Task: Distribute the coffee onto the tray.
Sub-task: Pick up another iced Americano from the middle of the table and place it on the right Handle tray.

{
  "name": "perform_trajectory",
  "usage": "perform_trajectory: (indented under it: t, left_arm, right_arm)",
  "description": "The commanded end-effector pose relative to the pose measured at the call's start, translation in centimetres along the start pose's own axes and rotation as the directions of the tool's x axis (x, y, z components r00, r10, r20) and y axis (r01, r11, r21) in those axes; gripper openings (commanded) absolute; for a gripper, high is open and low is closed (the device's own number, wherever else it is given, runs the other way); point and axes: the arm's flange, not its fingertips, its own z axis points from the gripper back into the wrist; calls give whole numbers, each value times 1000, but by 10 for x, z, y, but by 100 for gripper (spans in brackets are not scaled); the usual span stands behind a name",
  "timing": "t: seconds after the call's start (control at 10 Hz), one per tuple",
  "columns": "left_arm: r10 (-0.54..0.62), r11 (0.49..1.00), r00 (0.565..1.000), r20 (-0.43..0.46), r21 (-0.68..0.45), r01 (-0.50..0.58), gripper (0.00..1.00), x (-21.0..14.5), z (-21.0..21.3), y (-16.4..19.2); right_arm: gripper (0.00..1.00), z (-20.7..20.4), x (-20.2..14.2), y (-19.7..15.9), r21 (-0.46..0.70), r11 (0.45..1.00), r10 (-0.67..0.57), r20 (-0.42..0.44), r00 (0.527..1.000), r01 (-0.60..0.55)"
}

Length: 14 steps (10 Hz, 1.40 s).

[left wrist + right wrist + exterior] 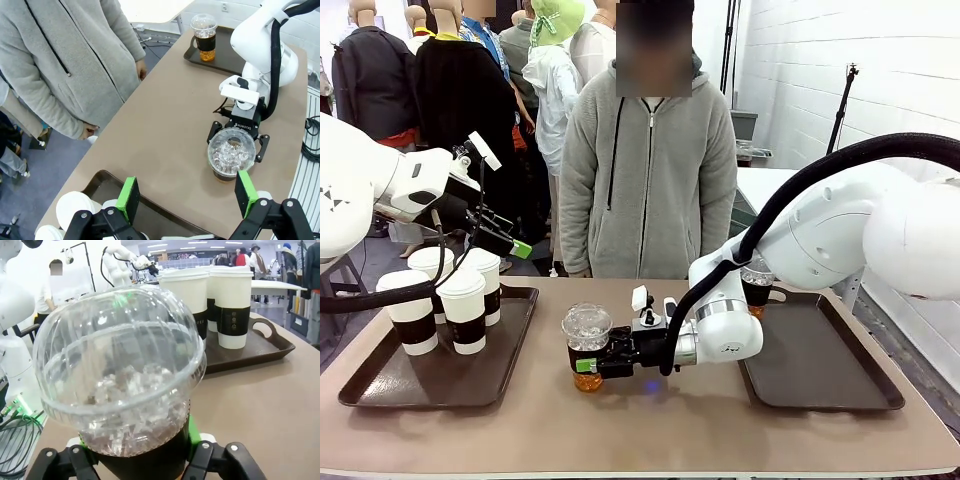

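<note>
Right end effector (588, 365) grips a dome-lidded iced coffee cup (587, 343) at the tabletop's (650, 425) middle; left end effector (186, 197) hangs open.

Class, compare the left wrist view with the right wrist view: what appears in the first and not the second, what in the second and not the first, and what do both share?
Left wrist view alone: the person's grey jacket, the second dome-lidded cup on the far tray, and the left gripper with open jaws.

Right wrist view alone: the black sleeves on the paper cups and the near tray's handle.

Both: the iced dome-lidded cup between the right gripper's fingers and the brown table.
</note>
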Motion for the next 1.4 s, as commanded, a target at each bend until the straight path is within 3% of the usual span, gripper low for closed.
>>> perform_trajectory:
  t: [0.0,0.3,0.4,0.6,0.8,1.0,1.3]
  left_arm:
    - [2,1000,1000,2,-9,-2,100,-2,-1,2]
    - [2,1000,1000,2,-9,-2,100,-2,-1,2]
    - [2,1000,1000,2,-9,-2,100,-2,-1,2]
    - [2,1000,1000,2,-9,-2,100,-2,-1,2]
    - [2,1000,1000,2,-9,-2,100,-2,-1,2]
    - [2,1000,1000,2,-9,-2,100,-2,-1,2]
    - [2,1000,1000,2,-9,-2,100,-2,-1,2]
  right_arm:
    - [62,0,-1,0,-39,999,-16,48,999,18]
    - [62,13,11,2,-39,999,-16,67,998,18]
    - [62,30,36,5,-48,999,-5,51,999,8]
    - [62,93,86,9,-94,996,9,11,1000,-8]
    - [62,158,115,13,-65,998,-6,-50,999,2]
    - [62,205,120,17,-53,999,5,-60,998,-8]
    - [62,267,105,24,-133,991,21,9,1000,-19]
